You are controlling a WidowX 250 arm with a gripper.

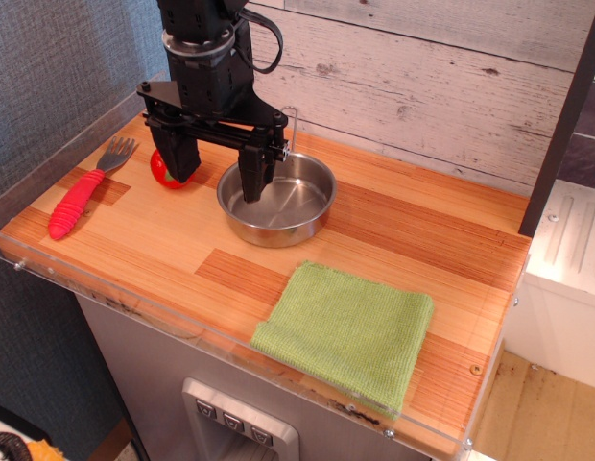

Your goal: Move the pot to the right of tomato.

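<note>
The wooden surface [403, 230] lies bare toward the right edge. A green cloth [347, 329] sits at its front. The end effector [217, 163] is spread wide in the upper left, above the pot [283, 200], partly hiding the tomato [161, 167] left of it.

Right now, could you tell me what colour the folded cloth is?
Light green cloth, clearest in the observation.image view.

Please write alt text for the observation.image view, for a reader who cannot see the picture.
A black robot gripper, open wide, hangs above a wooden counter between a red tomato and a steel pot. The pot sits just right of the tomato. A red-handled fork lies at far left, a green cloth in front.
</note>
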